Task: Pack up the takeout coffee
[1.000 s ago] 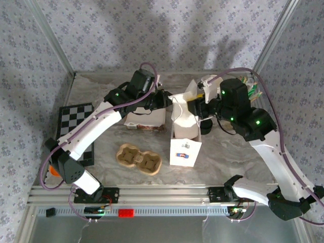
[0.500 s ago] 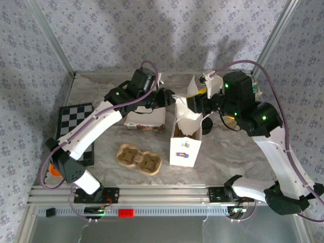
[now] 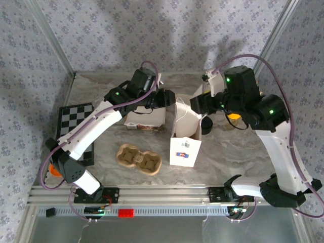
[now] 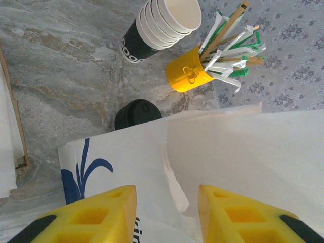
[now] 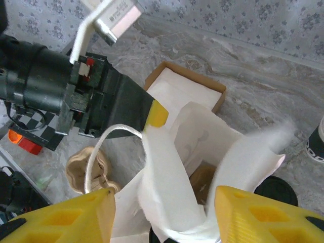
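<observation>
Black edge (image 5: 162,236) beside the paper bag (image 3: 185,144) may be the coffee cup's lid; I cannot tell. The step looks like freeing the bag: back off slowly, so it stands. Right gripper (image 5: 164,207), at the bag's 1 o'clock, gapes wide over its mouth, empty. Left gripper (image 4: 166,195), at 11 o'clock, is part open astride the rim.

Small paper cup with round black plastic lid (image 5: 160,237): on the table, just right of white paper bag (image 5: 172,202). Round dark lid plainly visible; body upright.
</observation>
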Controlling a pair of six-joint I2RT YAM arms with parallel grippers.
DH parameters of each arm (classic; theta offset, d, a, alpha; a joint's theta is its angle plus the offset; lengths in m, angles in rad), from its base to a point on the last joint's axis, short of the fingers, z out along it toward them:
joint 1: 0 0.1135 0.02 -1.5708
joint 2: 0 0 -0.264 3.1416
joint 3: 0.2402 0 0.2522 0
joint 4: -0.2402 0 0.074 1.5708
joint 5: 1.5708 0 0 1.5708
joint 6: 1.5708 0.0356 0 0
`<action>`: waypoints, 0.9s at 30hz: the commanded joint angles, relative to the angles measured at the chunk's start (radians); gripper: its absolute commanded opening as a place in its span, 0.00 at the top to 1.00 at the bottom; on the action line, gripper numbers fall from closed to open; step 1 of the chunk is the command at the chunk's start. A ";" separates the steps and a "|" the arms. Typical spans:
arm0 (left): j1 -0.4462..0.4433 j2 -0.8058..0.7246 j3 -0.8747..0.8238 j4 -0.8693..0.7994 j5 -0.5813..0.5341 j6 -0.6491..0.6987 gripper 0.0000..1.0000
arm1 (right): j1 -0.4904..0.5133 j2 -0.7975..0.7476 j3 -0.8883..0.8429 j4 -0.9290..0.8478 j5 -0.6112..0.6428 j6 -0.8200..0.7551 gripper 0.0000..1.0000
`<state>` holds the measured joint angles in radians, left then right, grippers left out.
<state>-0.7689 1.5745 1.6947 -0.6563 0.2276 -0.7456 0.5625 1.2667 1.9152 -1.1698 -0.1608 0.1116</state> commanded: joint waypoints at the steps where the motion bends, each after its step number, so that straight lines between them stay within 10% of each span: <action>1: -0.007 -0.034 0.023 -0.017 -0.009 0.025 0.61 | -0.004 0.043 0.066 -0.087 0.041 0.018 0.48; 8: 0.001 -0.082 0.000 -0.059 -0.063 0.045 0.58 | -0.005 0.126 0.097 -0.139 0.026 0.000 0.61; 27: 0.225 -0.201 -0.284 -0.138 -0.174 0.131 0.45 | -0.147 0.008 0.068 -0.044 -0.111 0.132 0.47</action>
<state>-0.5465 1.3582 1.4235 -0.7967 0.0406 -0.6399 0.4332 1.2564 1.9938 -1.2247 -0.2455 0.2131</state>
